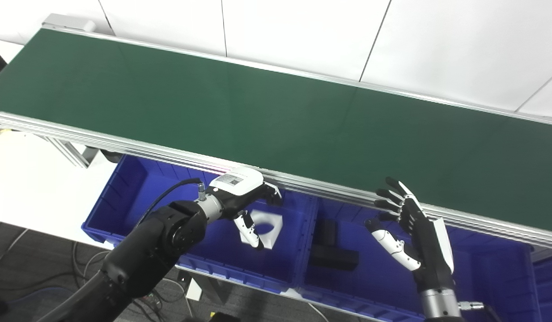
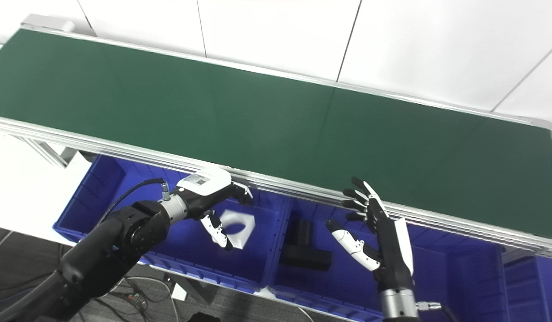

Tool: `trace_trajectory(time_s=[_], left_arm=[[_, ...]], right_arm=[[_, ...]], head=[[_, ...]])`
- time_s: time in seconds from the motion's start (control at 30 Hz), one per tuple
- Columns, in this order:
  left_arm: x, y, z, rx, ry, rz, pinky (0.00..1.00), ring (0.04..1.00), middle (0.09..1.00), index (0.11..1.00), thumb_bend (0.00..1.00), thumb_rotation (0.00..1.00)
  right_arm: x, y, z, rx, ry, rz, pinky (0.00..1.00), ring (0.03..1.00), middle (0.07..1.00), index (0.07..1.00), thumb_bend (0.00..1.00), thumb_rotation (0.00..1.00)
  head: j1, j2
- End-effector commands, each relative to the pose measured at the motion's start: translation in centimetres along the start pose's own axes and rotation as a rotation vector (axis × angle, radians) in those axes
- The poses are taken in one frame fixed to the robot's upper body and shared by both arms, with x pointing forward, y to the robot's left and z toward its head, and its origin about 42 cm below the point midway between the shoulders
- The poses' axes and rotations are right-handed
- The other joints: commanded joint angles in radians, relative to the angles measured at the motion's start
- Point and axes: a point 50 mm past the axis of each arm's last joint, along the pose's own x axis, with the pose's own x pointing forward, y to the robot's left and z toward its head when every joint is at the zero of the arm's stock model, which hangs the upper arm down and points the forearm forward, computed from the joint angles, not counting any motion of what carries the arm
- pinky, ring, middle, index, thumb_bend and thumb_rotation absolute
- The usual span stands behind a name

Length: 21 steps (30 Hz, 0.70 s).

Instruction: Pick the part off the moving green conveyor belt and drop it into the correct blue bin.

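Black-and-white fingers (image 1: 392, 192) of the right hand (image 1: 410, 228) are spreading wide apart, holding nothing, palm turned toward the left, hovering just below the belt's near rail (image 1: 168, 156); judged a waiting pose, ready to meet a part.

Left hand (image 1: 242, 197): fingers curling downward but apart, gripping nothing, thumb pointing down. It is hanging over the left blue bin (image 1: 124, 197), directly above a white part (image 1: 269, 228) still above that bin's floor just under the fingertips. Judged a release posture, since the part is below an empty hand.

Right blue bin (image 1: 490, 277): lying beneath and to the left of the right hand's fingers, holding black parts (image 1: 332, 252) stacked near its left wall. White in one bin and black in the other is suggesting sorting by colour.

Green conveyor belt (image 1: 276, 112): running beyond both hands' fingertips, carrying no visible part. No part is waiting to be picked at this moment.

White wall panels (image 1: 303, 31): standing beyond the belt's far edge.
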Motion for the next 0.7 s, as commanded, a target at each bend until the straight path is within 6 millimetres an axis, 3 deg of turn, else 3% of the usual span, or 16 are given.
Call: trace_trajectory(time_s=[0.0,0.43,0.53,0.67], left_arm=[[0.0,2.0,0.3,0.039,-0.014,0.055,0.80,0.777,0.780,0.798,0.89,0.30],[-0.4,2.0,0.3,0.037,-0.003,0.059,0.83,0.808,0.820,0.849,0.90,0.35],[-0.9,2.3,0.7,-0.032,-0.017,0.072,0.83,0.811,0.821,0.844,0.90,0.35],[-1.9,2.6,1.1,-0.215,-0.091,0.152,0.82,0.792,0.800,0.810,0.88,0.42]], right_arm=[[0.3,-0.4,1.2,-0.001,-0.046,-0.013,0.64,0.742,0.800,0.887,0.60,0.53],[0.3,0.0,1.1,0.012,-0.047,-0.009,0.64,0.739,0.798,0.890,0.61,0.52],[0.2,0.2,0.8,0.018,-0.045,-0.007,0.64,0.741,0.799,0.890,0.61,0.52],[0.2,0.6,0.5,0.018,-0.037,-0.002,0.65,0.743,0.795,0.892,0.60,0.50]], head=[[-0.002,0.001],[-0.026,-0.021],[-0.046,-0.039],[-0.075,-0.063]])
